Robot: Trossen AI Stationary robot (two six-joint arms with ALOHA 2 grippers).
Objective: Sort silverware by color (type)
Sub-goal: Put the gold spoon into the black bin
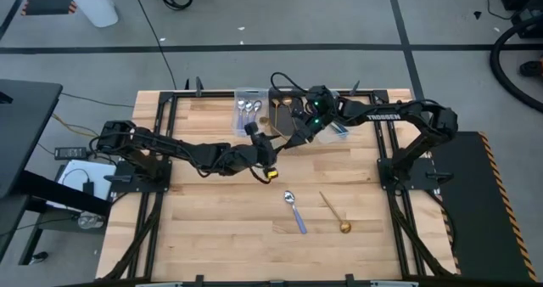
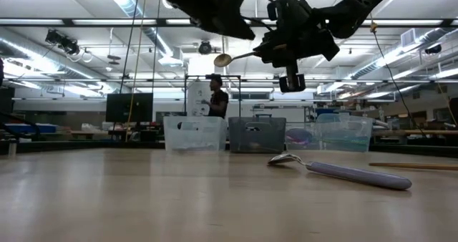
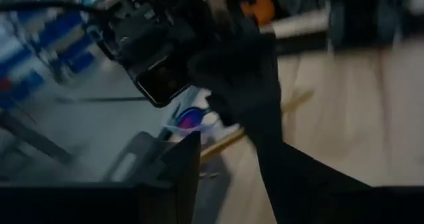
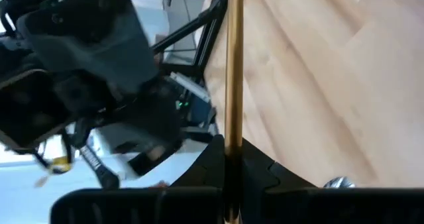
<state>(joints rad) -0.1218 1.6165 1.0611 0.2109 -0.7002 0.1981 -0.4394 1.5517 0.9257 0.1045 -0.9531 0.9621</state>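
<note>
My right gripper hovers near the far bins, shut on a gold spoon lifted high above the table. The spoon's handle runs straight out from the fingers. My left gripper is open right beside it, and the gold handle passes behind one of its fingers; whether they touch cannot be told. A blue-purple spoon and another gold spoon lie flat on the table's near half. Silver spoons sit in the clear bin. My right gripper pinches the gold spoon's handle between its two fingers. The handle runs on out past the fingertips. The spoon is lifted clear of the table, about level, with its bowl pointing away from the gripper toward the table's left.
Three small bins stand in a row at the far edge: a clear one, a dark one and another clear one. The blue-purple spoon lies close to the low camera. A person stands in the room beyond.
</note>
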